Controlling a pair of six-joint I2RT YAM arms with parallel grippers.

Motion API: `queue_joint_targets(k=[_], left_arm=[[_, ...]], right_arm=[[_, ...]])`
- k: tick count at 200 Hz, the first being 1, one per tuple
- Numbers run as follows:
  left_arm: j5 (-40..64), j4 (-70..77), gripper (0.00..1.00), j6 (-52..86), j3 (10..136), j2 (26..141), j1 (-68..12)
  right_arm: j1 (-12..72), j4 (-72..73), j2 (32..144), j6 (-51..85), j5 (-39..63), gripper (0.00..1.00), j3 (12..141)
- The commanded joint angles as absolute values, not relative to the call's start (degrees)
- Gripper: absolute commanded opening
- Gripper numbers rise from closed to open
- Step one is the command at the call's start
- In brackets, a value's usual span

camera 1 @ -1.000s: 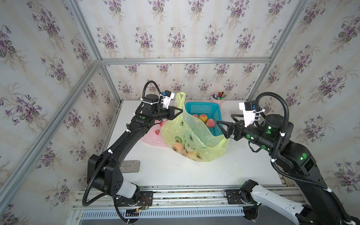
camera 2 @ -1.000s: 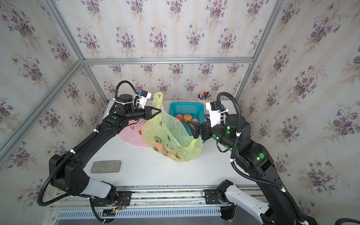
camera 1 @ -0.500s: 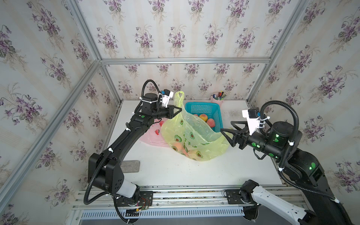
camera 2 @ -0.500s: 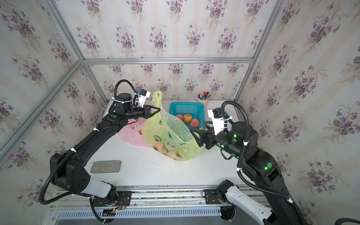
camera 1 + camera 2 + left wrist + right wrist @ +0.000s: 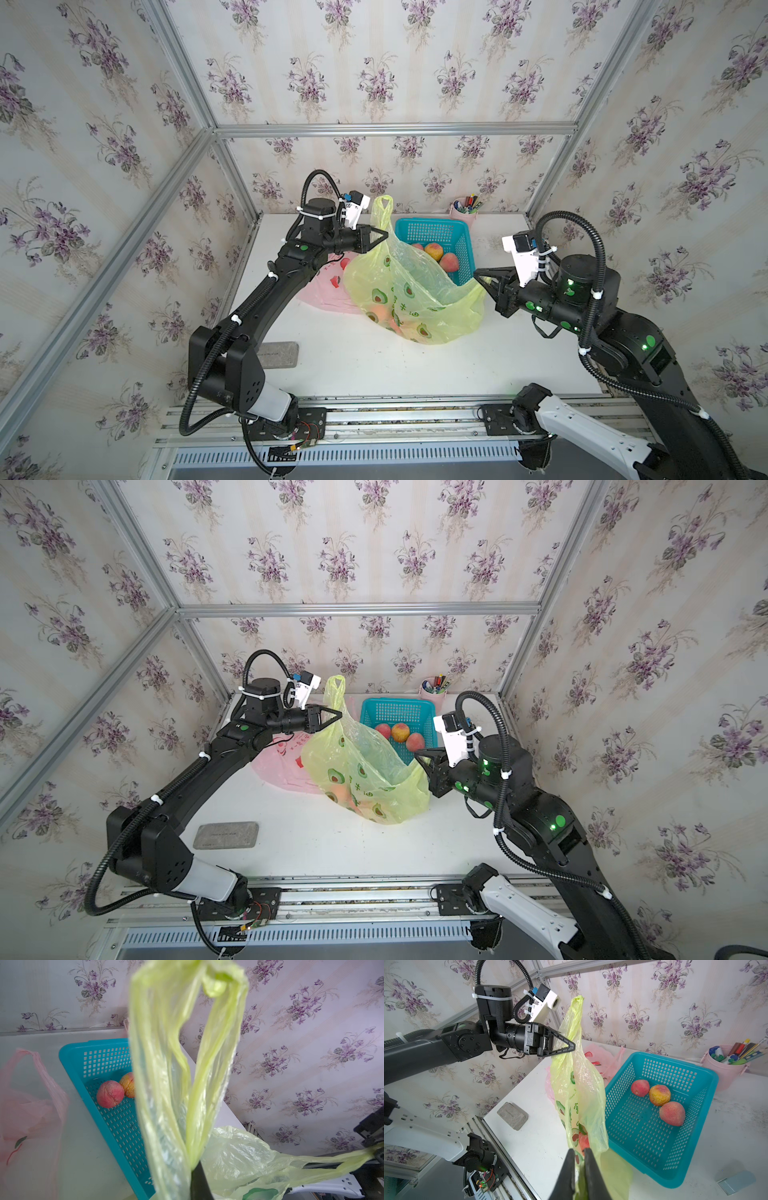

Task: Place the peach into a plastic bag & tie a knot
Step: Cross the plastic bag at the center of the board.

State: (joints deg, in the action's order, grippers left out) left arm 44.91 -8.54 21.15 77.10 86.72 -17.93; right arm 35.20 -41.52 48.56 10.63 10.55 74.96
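A yellow-green plastic bag [image 5: 415,291] [image 5: 365,771] printed with avocados stands on the white table in both top views. My left gripper [image 5: 385,237] [image 5: 340,716] is shut on its far handle, whose loop [image 5: 187,1053] sticks up above the jaws. My right gripper [image 5: 477,273] [image 5: 417,753] [image 5: 579,1152] is shut on the bag's near handle, with film pinched between the two dark fingers. A peach [image 5: 584,1140] [image 5: 382,313] shows through the film at the bag's bottom. Three more peaches [image 5: 659,1095] lie in the teal basket [image 5: 432,222] [image 5: 695,1076].
A pink plastic bag [image 5: 328,291] [image 5: 278,766] lies flat behind the yellow one, on the left side. A grey block [image 5: 278,354] [image 5: 226,834] sits near the table's front left. A pink cup of pens [image 5: 465,208] [image 5: 724,1068] stands by the back wall.
My right gripper, open a second ago, has dropped toward the table's front right and shut on the bag's near handle. The left gripper keeps its hold.
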Motion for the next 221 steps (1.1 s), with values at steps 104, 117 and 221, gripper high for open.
queue_joint_targets(k=[104,117,221], left_arm=[[48.5,-26.8,0.05,10.8,73.6,72.9,-23.0],[48.2,-27.0,0.05,10.3,73.8,73.6,-23.3],[41.7,-33.7,0.10,0.7,77.1,76.3,-27.5]], right_arm=[[36.7,-17.9,73.7,13.3,38.2,0.00,88.1],[37.7,-17.9,74.8,13.4,38.5,0.00,88.0],[41.7,-21.2,83.0,14.2,32.9,0.00,90.5]])
